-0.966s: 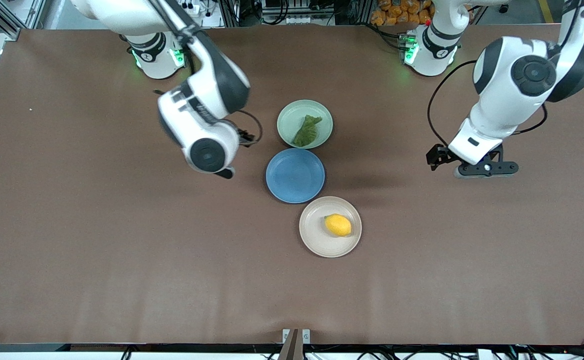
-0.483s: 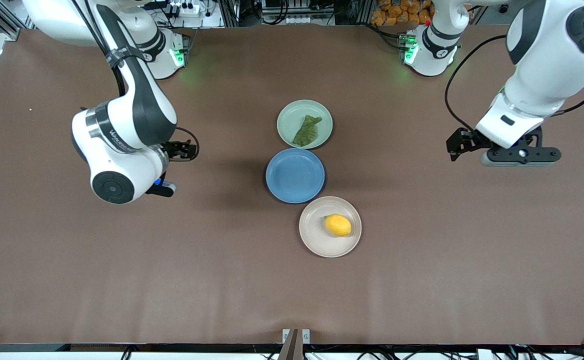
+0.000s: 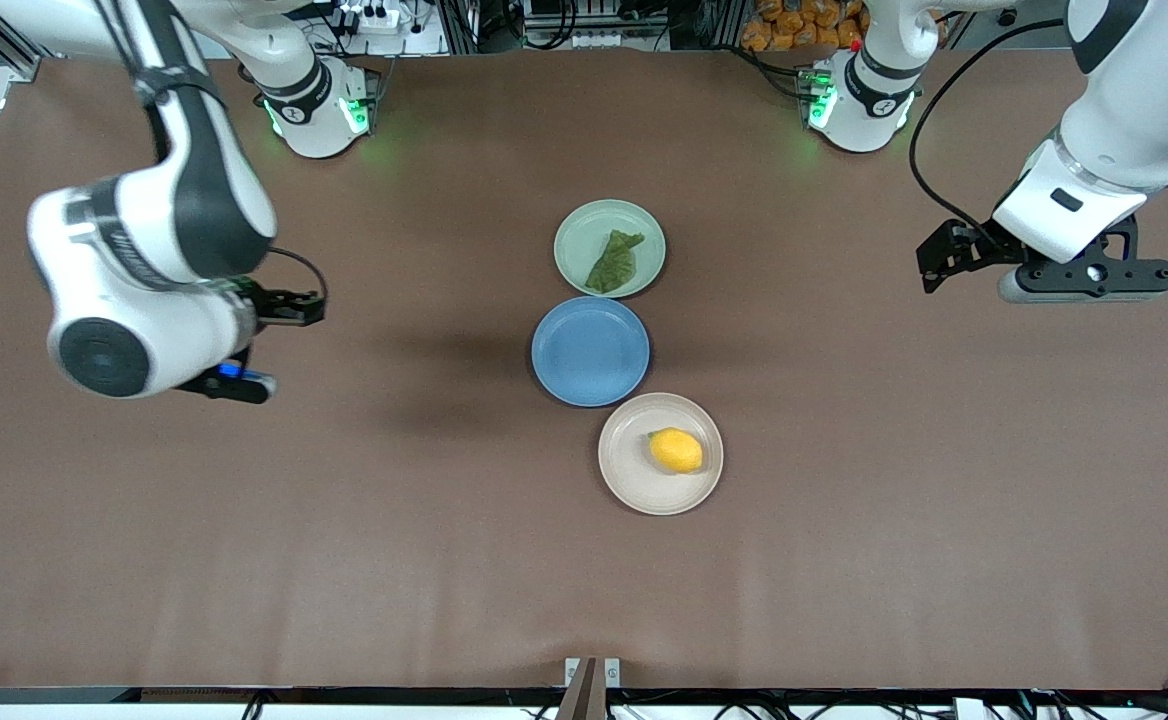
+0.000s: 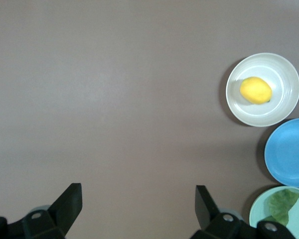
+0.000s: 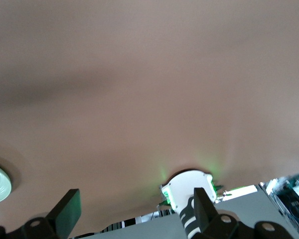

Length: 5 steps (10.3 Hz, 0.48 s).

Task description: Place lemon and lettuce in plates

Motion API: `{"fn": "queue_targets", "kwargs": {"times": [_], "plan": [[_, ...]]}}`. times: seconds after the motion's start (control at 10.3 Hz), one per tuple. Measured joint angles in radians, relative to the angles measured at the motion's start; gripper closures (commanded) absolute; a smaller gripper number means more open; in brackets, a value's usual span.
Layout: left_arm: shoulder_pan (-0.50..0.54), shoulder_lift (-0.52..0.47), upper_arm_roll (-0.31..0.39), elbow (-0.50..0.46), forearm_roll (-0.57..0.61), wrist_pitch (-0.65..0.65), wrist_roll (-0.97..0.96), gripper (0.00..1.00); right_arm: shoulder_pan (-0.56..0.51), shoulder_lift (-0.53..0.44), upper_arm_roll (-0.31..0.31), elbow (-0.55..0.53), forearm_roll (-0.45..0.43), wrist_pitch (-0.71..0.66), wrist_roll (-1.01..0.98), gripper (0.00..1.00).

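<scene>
1. Left gripper (image 4: pixel 134 209): jaws spread wide, empty, over bare table (image 3: pixel 844 500), well apart from the plates.
2. Right gripper (image 5: pixel 134 211): jaws wide, empty, over bare table.
3. Lemon (image 3: pixel 676 450) lies in beige plate (image 3: pixel 624 480); lettuce (image 3: pixel 613 262) in green plate (image 3: pixel 579 235).

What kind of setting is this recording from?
Probably a robotics lab bench: two arms bolted to a brown table, equipment racks and cables along its edge, and staged props, a lemon and a lettuce on plates.
</scene>
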Motion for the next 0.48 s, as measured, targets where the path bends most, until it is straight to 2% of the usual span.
{"fn": "queue_targets", "kwargs": {"times": [0.48], "plan": [[0.0,-0.063,0.001,0.014,0.0,-0.064,0.033,0.0,-0.081,-0.05,0.0,0.081,0.0,0.008,-0.124,0.0]]}}
